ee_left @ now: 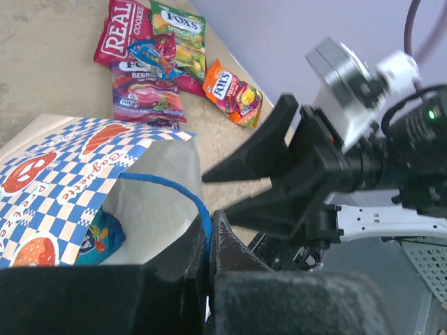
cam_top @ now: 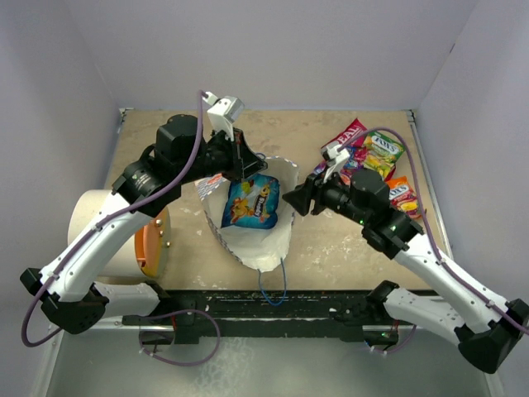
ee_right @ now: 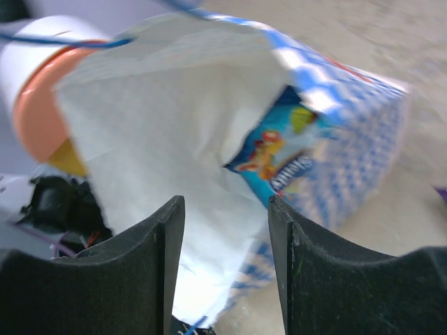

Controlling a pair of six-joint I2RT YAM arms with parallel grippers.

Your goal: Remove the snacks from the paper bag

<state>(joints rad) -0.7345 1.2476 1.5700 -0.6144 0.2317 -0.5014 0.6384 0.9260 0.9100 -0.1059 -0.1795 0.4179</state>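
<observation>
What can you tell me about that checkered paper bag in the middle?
The paper bag is white paper, printed outside with blue-and-white checks and orange-red patches, and it has thin blue cord handles. It lies on the table with its mouth held open; one blue packet shows inside. The left tool pinches one cord at the rim, and the right tool, open, points at the mouth.
</observation>
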